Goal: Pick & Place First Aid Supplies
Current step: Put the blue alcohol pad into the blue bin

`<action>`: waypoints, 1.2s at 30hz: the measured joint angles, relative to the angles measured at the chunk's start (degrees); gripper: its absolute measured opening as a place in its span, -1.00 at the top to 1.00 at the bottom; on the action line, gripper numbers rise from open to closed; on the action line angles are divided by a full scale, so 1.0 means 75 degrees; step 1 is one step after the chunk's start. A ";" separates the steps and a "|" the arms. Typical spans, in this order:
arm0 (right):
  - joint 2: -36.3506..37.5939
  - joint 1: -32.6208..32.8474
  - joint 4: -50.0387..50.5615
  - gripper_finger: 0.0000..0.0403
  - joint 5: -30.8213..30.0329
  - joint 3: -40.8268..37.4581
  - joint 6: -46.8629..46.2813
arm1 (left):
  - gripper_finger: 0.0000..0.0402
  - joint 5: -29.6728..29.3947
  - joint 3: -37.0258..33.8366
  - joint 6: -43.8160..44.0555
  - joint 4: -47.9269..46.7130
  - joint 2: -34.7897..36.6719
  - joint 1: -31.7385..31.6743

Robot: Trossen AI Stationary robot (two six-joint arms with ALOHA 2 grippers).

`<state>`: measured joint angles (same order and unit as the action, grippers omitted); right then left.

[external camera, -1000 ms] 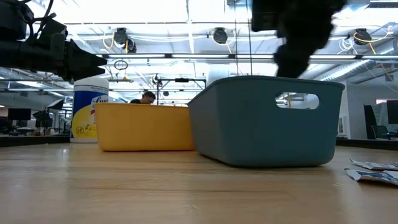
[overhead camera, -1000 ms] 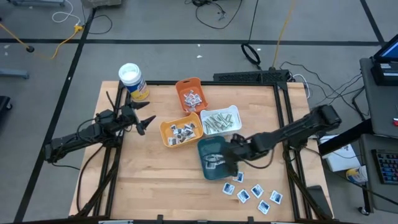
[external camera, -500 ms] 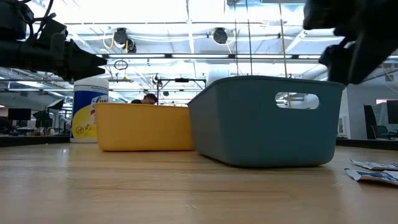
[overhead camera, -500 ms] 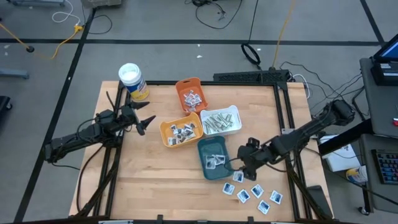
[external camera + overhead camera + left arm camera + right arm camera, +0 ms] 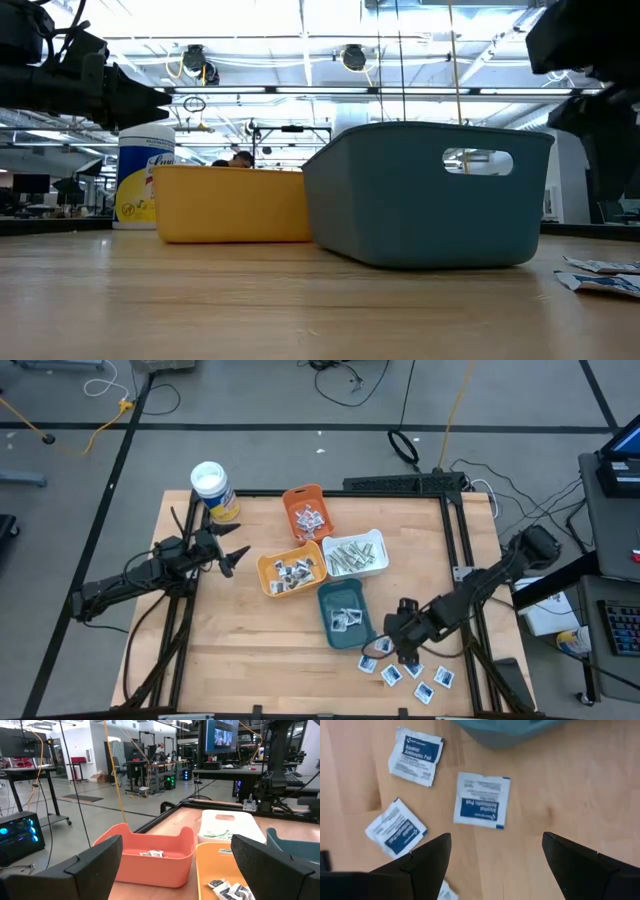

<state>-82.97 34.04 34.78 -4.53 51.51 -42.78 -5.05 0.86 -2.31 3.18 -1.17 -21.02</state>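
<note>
Several square white sachets with blue print (image 5: 412,671) lie flat on the wood near the table's near right corner; four show in the right wrist view, one of them (image 5: 482,800) between my fingers' line of sight. My right gripper (image 5: 386,646) (image 5: 495,837) hovers open just above them, beside the teal tray (image 5: 345,615), which holds a few packets. My left gripper (image 5: 236,557) (image 5: 176,842) waits open above the table's left side, short of the yellow-orange tray (image 5: 290,572). Neither gripper holds anything.
The orange tray (image 5: 307,510) with sachets and the white tray (image 5: 355,553) with pale strips stand behind the yellow-orange one. A white-lidded canister (image 5: 213,490) stands at the far left corner. Bare wood lies along the near left part of the table (image 5: 250,650).
My right gripper has moved from above the teal tray toward the table's right and near edge, and now hangs over the loose sachets. The left arm has kept still.
</note>
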 joint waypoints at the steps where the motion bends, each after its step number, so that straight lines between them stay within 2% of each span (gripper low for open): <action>1: -0.0120 0.0024 -0.0088 -0.54 -0.0051 0.0000 0.0027 | -0.89 0.0000 0.0000 0.0000 0.0000 0.0000 0.0000; 10: -0.1200 0.0139 -0.0950 -0.54 -0.0189 0.0092 0.0179 | -0.89 -0.0002 0.0000 0.0000 0.0000 0.0000 0.0000; 14: -0.1512 0.0169 -0.1239 -0.45 -0.0182 0.0187 0.0426 | -0.89 -0.0001 0.0000 0.0000 0.0000 0.0000 -0.0001; 19: -0.1774 0.0172 -0.1513 -0.14 -0.0224 0.0209 0.0407 | -0.89 -0.0002 0.0000 0.0000 -0.0001 0.0000 0.0000; 30: -0.1791 0.0175 -0.1548 0.88 -0.0172 0.0210 0.0393 | -0.89 -0.0002 0.0000 0.0000 0.0000 0.0000 0.0000; 32: -0.1778 0.0175 -0.1533 0.96 -0.0170 0.0210 0.0392 | -0.89 -0.0002 0.0000 0.0000 -0.0003 0.0000 0.0000; 36: -0.1497 0.0175 -0.0945 0.94 -0.0143 0.0184 0.0214 | -0.89 -0.0002 0.0000 0.0000 -0.0002 0.0000 -0.0001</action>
<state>-94.20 35.35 27.69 -5.61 52.88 -41.18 -5.06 0.86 -2.31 3.17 -1.17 -21.03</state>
